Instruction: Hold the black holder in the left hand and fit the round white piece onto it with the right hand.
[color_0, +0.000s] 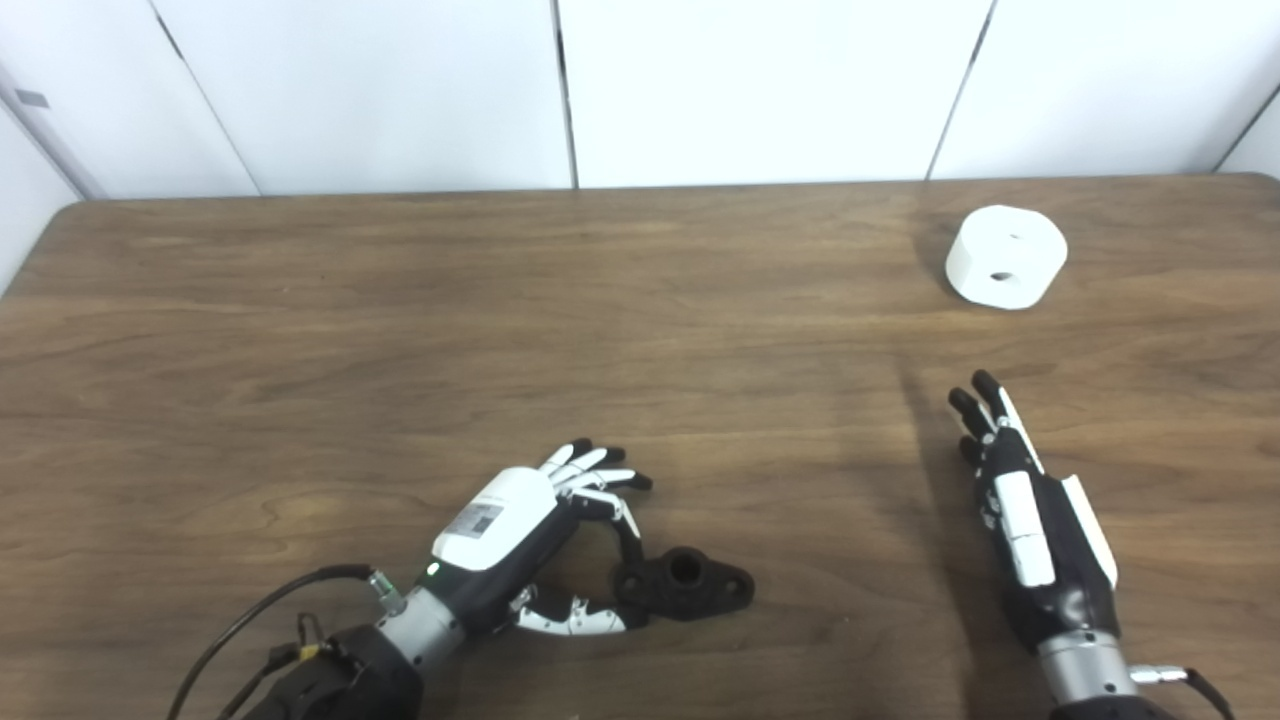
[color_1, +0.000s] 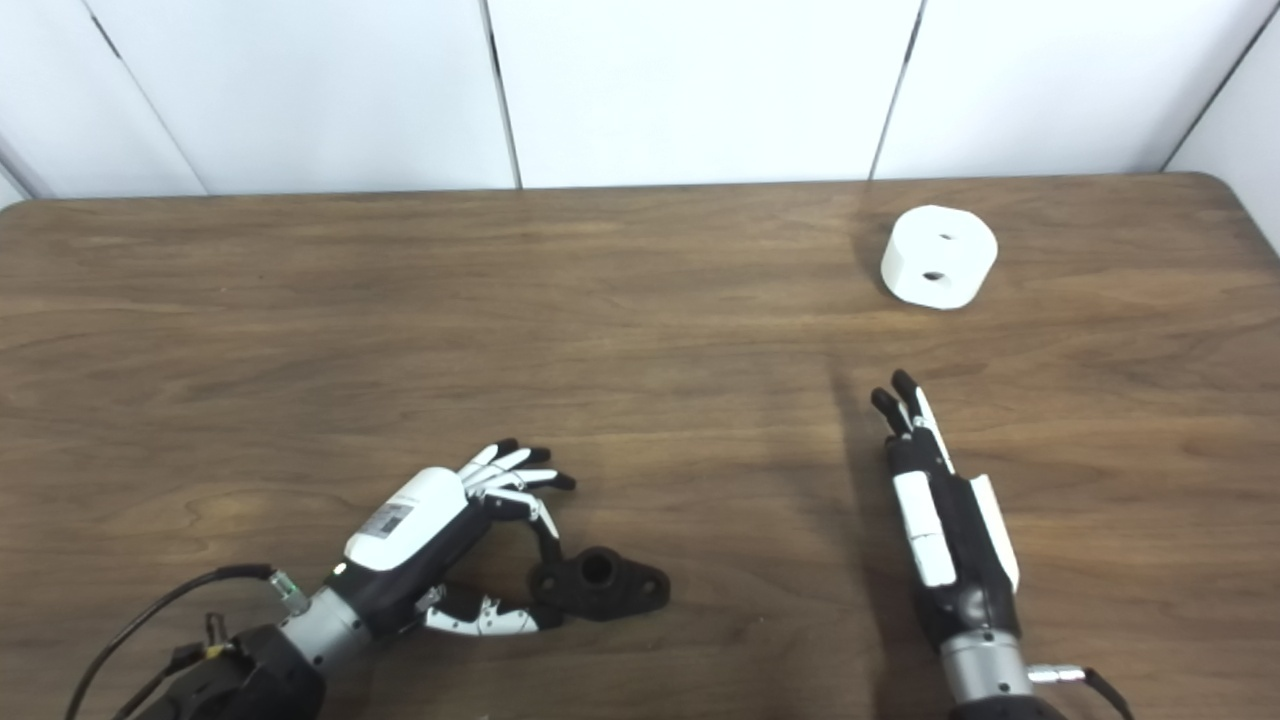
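While the left hand (color_0: 520, 530) pinches one end of the matte black holder (color_0: 685, 582) on the woodgrain table (color_0: 400, 330), the right hand (color_0: 1030, 520) lies flat and empty, smooth white piece (color_0: 1006, 256) at its 12 o'clock.

both arms cut off at bottom edge

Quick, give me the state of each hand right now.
Left hand: thumb and index finger closed on one end of the black holder on the table, not yet lifted.
Right hand: open, fingers straight, holding nothing, short of the round white piece.
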